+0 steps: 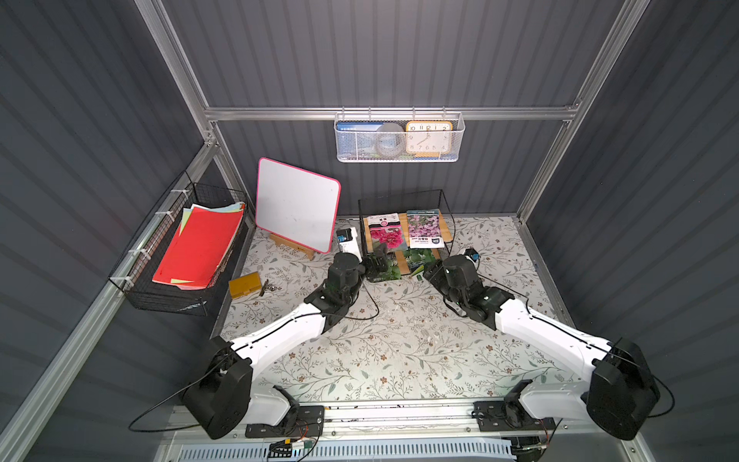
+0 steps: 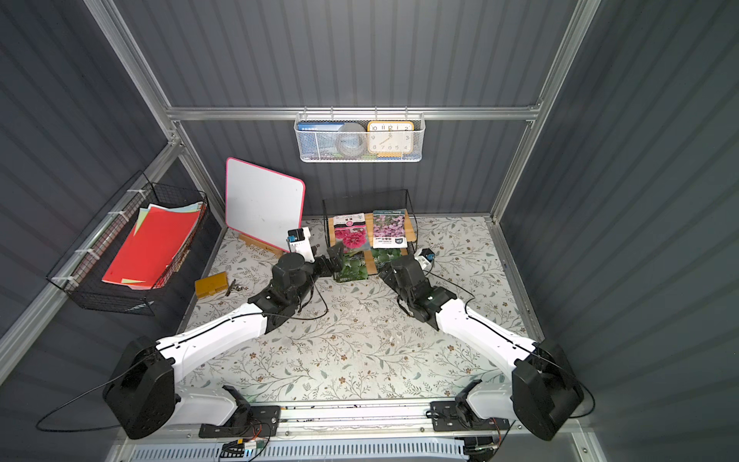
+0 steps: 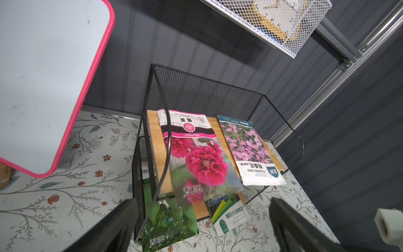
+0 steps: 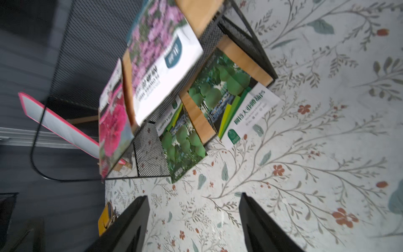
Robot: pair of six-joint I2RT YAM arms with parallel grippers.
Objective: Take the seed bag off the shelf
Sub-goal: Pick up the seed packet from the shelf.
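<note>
Left wrist: I see the seed bag (image 3: 200, 161), crimson blooms, overhanging the shelf (image 3: 153, 135); left gripper (image 3: 202, 201) and right gripper (image 4: 193, 195) gape empty.

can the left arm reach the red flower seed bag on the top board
Probably yes: the left claw is open just before the red flower seed bag, which overhangs the open front of the shelf.
</note>
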